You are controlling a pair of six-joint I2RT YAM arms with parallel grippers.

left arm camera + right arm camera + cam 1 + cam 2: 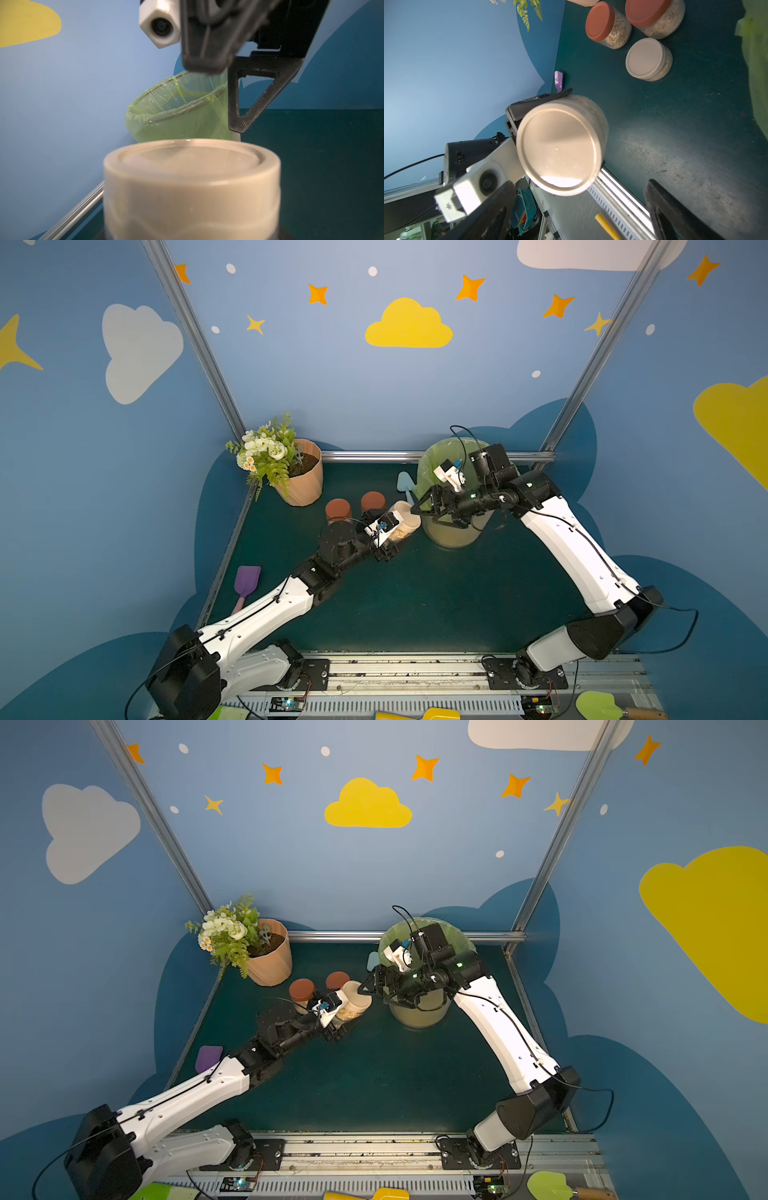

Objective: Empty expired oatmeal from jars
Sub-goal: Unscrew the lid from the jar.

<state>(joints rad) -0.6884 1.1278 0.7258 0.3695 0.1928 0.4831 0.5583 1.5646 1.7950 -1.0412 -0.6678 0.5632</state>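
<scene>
My left gripper (pixel 386 541) is shut on a clear jar (pixel 404 526) with a beige lid (pixel 557 149), held off the table and tipped toward the right arm. Oatmeal (pixel 400 535) shows through its wall. My right gripper (pixel 434 516) stands open just in front of the lid, its fingers (pixel 247 97) apart and off it. In the right wrist view two red-lidded jars (pixel 607 27) (pixel 654 18) and another beige-lidded jar (pixel 648 59) stand on the table, all holding oatmeal. In both top views the red-lidded jars (pixel 338 509) (pixel 337 979) stand behind the left wrist.
A bin with a green liner (pixel 453 533) stands under the right arm at the back right. A peach flowerpot with flowers (pixel 305 483) is back left. A purple spatula (pixel 246 583) lies at the left edge, a pale blue scoop (pixel 405 483) by the bin.
</scene>
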